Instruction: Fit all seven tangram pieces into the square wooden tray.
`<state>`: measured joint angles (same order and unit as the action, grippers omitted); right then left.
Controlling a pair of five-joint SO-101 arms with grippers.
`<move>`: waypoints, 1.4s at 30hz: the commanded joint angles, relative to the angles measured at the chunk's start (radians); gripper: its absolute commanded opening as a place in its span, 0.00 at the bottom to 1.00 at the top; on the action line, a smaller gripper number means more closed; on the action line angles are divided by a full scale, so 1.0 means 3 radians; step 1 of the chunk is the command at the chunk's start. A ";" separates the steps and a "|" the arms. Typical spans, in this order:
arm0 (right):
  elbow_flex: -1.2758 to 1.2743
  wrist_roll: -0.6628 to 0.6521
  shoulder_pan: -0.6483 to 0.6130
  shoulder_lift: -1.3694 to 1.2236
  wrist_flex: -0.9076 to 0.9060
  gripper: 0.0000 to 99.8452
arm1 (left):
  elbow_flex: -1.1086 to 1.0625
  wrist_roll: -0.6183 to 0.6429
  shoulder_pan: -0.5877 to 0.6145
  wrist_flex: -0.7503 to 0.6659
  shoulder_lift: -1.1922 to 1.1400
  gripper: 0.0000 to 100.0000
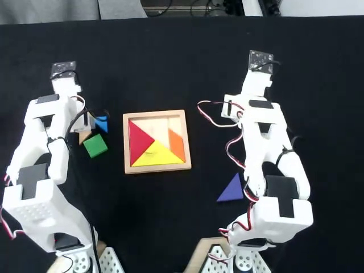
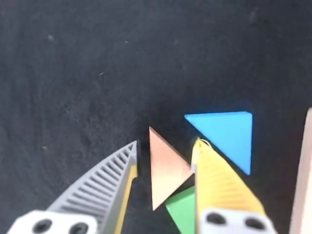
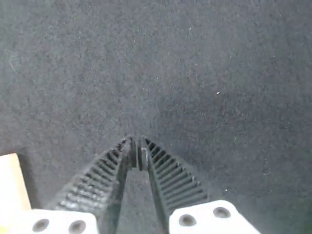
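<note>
Three pieces are already lying in the square wooden tray: a red triangle, a yellow triangle and an orange piece; four are waiting outside it on the black cloth. The blue triangle, the pale wooden triangle and the green square are clustering near the tray on the left arm's side, the wooden one touching the green; the purple triangle is lying apart, on the right arm's side. The left gripper is resting low at the cloth with its jaws apart, straddling the pale wooden triangle; so the step in hand is looking like the pick-up of that piece. The right gripper is hanging over bare cloth, jaws pressed together on nothing. The next move is calling for a clean pinch across the triangle's slanting edges without nudging the green square; then a turn to suit the tray's free space.
</note>
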<state>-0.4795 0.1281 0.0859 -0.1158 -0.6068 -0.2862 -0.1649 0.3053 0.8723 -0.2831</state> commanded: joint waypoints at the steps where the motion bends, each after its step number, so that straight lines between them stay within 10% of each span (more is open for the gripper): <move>1: 0.0049 -0.0046 0.0020 0.0028 0.0056 0.01 | 0.0146 -0.0297 -0.0033 -0.0036 0.0015 0.19; 42: 0.0079 -0.0256 -0.0082 0.0008 0.0056 0.01 | 0.0448 -0.0481 -0.0330 0.0921 0.0358 0.19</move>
<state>-0.4795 0.0606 0.0767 -0.1220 -0.6068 -0.2064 -0.2570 0.2271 1.1086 -0.2739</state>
